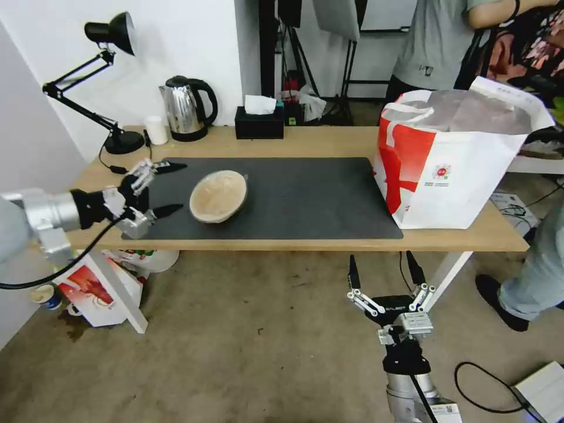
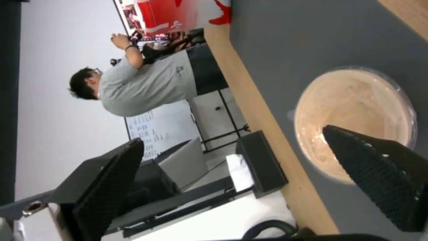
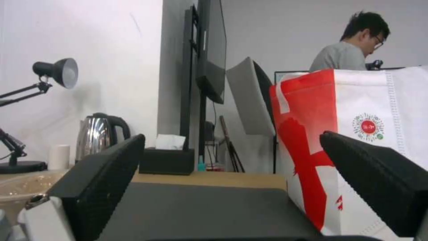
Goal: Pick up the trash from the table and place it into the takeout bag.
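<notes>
One piece of trash, a clear plastic bowl with tan residue, lies tilted on the dark grey mat [image 1: 305,197] of the table [image 1: 329,144]. My left gripper [image 1: 170,188] hovers open just left of the bowl, both fingers just short of the bowl's left edge, not touching it. The takeout bag [image 1: 452,158] [image 3: 356,140], white with a red side panel, stands open at the table's right end. My right gripper [image 1: 383,271] hangs open below the table's front edge, holding nothing.
Along the table's back edge stand a black desk lamp [image 1: 106,82], a small white cup [image 1: 155,129], a steel kettle [image 1: 185,108] and a black tissue box [image 1: 259,122]. A smaller printed bag [image 1: 97,288] sits on the floor under the left end. People stand behind and right of the takeout bag.
</notes>
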